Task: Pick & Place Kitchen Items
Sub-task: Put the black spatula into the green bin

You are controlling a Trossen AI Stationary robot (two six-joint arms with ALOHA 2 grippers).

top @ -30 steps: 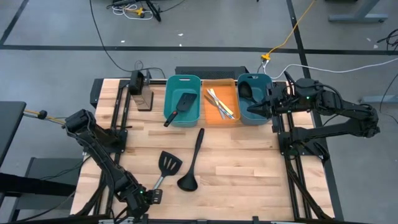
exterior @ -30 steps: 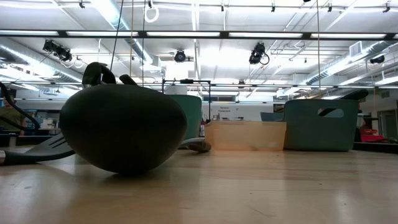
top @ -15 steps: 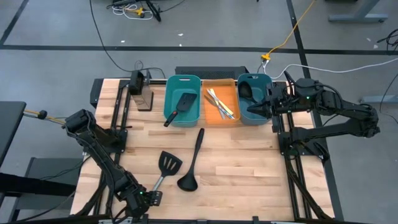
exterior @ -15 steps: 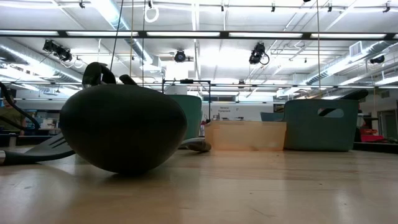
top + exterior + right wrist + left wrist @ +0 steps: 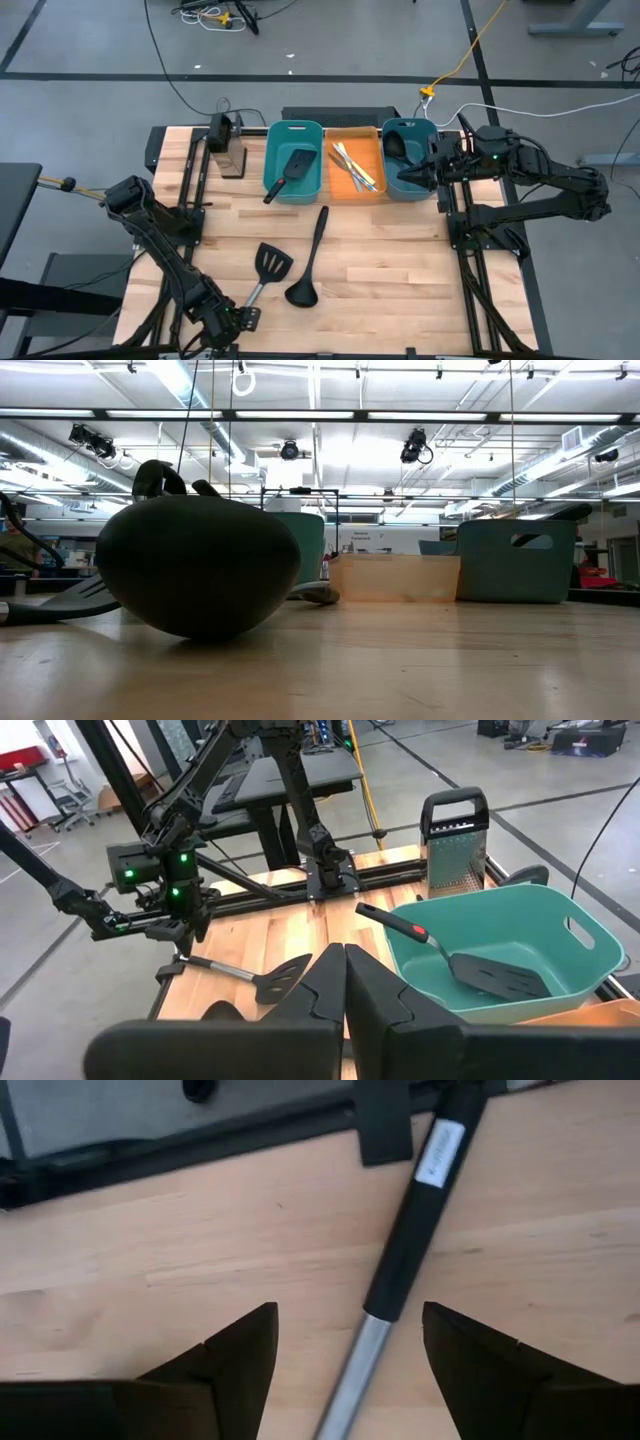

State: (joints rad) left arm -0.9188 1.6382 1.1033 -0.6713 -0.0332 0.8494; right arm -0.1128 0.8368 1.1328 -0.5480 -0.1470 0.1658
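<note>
From above, you have the left gripper (image 5: 243, 316) low at the near edge of the table (image 5: 400, 270), over where the handle meets the shaft of the loose spatula (image 5: 266, 270), with the ladle (image 5: 308, 262) lying just beside that spatula's head; a skewed lift could swing the head into the ladle. The right gripper (image 5: 405, 172) waits by the right teal bin (image 5: 405, 160), its fingers closed on nothing. The low view gives you only the ladle's bowl (image 5: 198, 579) filling the foreground, so you cannot judge height from it. In the left wrist view the fingers (image 5: 240, 1355) stand spread with the spatula handle (image 5: 405, 1250) running slantwise between them, nothing gripped yet; closing on that slant, where handle meets shaft, risks it pivoting or slipping out. From the right wrist view, another spatula (image 5: 470, 960) already lies in the left teal bin (image 5: 540, 935), so a long tool dropped there may catch on it.
</note>
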